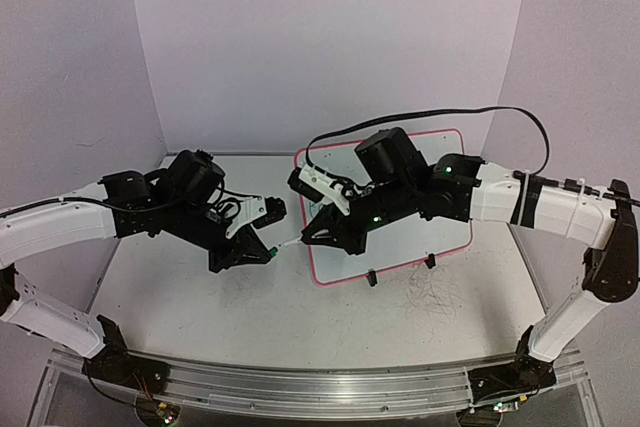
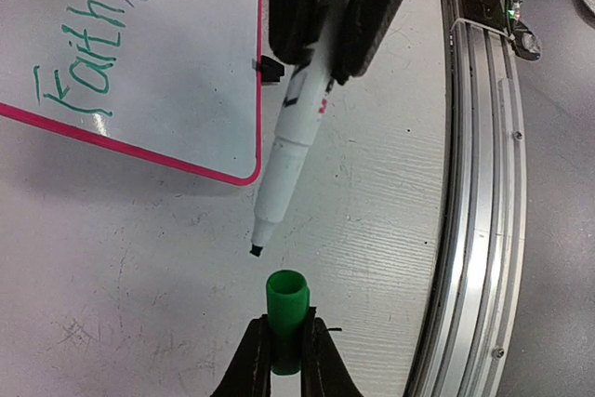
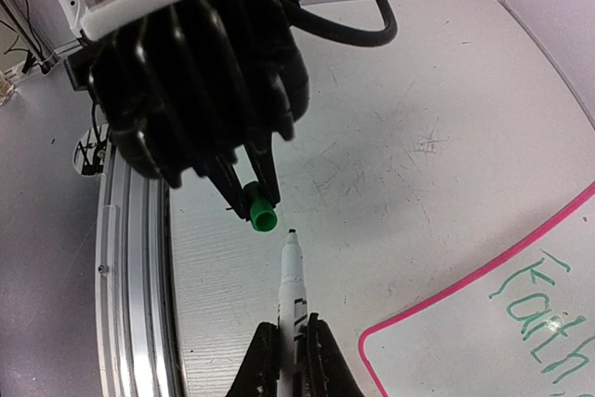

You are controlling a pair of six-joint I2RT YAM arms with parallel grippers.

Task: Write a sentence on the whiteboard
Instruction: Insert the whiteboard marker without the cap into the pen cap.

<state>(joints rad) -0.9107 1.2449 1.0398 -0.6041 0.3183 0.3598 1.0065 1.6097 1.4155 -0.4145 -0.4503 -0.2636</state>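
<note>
A: Item one, the left gripper (image 2: 286, 337)?
B: Fingers pinched on the closed end of a green cap (image 2: 286, 299). The cap's open mouth faces away from the gripper.

A: Item two, the right gripper (image 3: 293, 334)?
B: Fingers clamped on the barrel of a white marker (image 3: 292, 276), tip bare. The tip points at the cap's mouth and is nearly in line with it. A small gap is left between them, so they are not touching.

A: Where are the two?
B: Both are held above the table (image 1: 200, 297), just off the whiteboard's near left corner, with the arms reaching in from opposite sides.

A: Item three, the whiteboard (image 2: 186, 90)?
B: It lies flat on the table, pink-red frame, under and behind the right arm. Two black clip feet (image 1: 371, 277) sit on its near edge.

A: Item four, the sentence (image 2: 88, 72)?
B: Green handwriting on the board. "Faith" is legible, then a comma and the start of a second word. The rest runs out of the wrist views, and the right arm hides it from above.

A: Anything else?
B: A metal rail (image 2: 474, 183) along the table's near edge.
</note>
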